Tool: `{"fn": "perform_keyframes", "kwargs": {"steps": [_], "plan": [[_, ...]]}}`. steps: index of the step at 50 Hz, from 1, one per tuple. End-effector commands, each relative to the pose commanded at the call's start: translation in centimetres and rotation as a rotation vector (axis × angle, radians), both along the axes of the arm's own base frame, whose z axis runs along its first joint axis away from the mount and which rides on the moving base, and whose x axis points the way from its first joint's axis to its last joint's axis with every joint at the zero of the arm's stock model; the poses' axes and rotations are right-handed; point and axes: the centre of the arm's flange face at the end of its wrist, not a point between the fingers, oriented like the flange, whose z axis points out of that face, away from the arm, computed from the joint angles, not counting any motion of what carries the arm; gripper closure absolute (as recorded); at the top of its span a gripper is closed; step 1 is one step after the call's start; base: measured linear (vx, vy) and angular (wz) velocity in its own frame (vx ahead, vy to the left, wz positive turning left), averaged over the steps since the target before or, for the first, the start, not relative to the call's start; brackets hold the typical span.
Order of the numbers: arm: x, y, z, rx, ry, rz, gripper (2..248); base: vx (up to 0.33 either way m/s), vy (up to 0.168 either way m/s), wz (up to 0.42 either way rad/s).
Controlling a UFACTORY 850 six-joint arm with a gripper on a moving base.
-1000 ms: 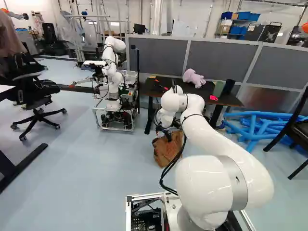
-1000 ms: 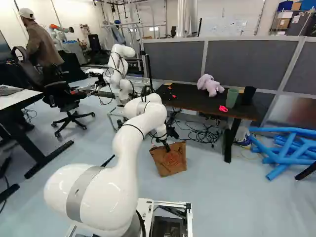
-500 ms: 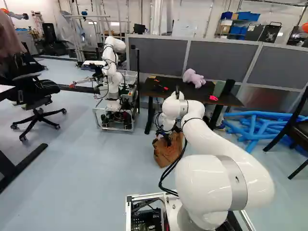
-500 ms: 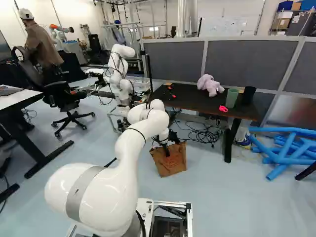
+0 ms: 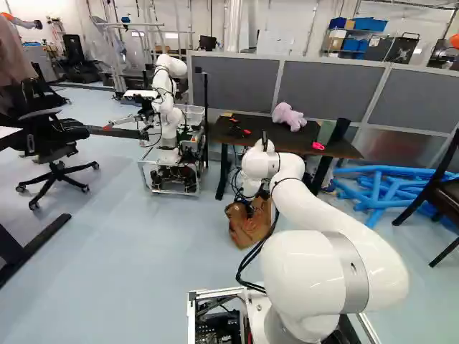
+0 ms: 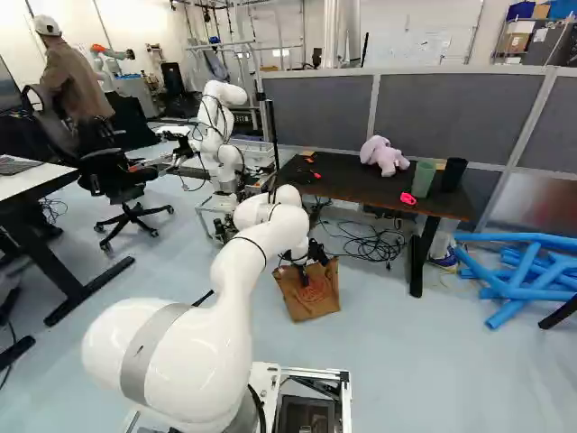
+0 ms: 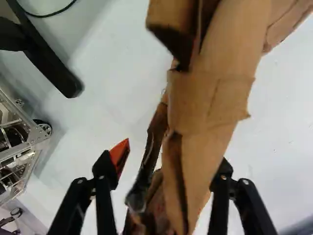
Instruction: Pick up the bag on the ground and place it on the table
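- Left base view: I have the bag [image 5: 251, 228] upright on the floor [image 5: 136, 251], with my arm [image 5: 323, 193] reaching down to its top. From the bag, the worktop [image 5: 350, 151] lies toward one o'clock, and another robot [image 5: 168, 107] stands toward eleven.
- Right base view: the claw [image 6: 304, 269] is low at the bag's upper edge, about twelve o'clock on it. Around half past one from the bag, two cups [image 6: 422, 179] share the worktop with a pink toy [image 6: 385, 157], so I'd steer the load away from them when setting it down.
- Wrist view: taking straight ahead of the claw as twelve, the bag's top runs from between the fingers toward twelve to one, and a black table foot [image 7: 68, 83] is near ten. The claw is spread; floor shows between one orange pad [image 7: 120, 154] and the paper, so nothing is pinched.
- I judge this as lining up the grasp. Next I need to centre the upper edge, close firmly, then lift straight before swinging over; a shallow bite could tear or slip.
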Motion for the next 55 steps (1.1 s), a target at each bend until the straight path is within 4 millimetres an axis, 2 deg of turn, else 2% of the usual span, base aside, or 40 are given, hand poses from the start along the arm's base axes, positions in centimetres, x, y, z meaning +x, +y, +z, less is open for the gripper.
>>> {"fn": "perform_keyframes", "kwargs": {"steps": [4, 5, 9, 10, 14, 15, 19, 20, 33, 55], "plan": [[0.0, 0.0, 0.0, 0.0, 0.0, 0.0, 74, 0.0, 0.0, 0.0], [0.0, 0.0, 0.0, 0.0, 0.0, 0.0, 112, 0.0, 0.0, 0.0], [0.0, 0.0, 0.0, 0.0, 0.0, 0.0, 112, 0.0, 0.0, 0.0], [0.0, 0.0, 0.0, 0.0, 0.0, 0.0, 149, 0.0, 0.0, 0.0], [0.0, 0.0, 0.0, 0.0, 0.0, 0.0, 149, 0.0, 0.0, 0.0], [0.0, 0.0, 0.0, 0.0, 0.0, 0.0, 187, 0.0, 0.0, 0.0], [0.0, 0.0, 0.0, 0.0, 0.0, 0.0, 187, 0.0, 0.0, 0.0], [0.0, 0.0, 0.0, 0.0, 0.0, 0.0, 219, 0.0, 0.0, 0.0], [0.0, 0.0, 0.2, 0.0, 0.0, 0.0, 224, 0.0, 0.0, 0.0], [-0.5, 0.2, 3.4, 0.035, 0.034, -0.005, 224, 0.0, 0.0, 0.0]]}}
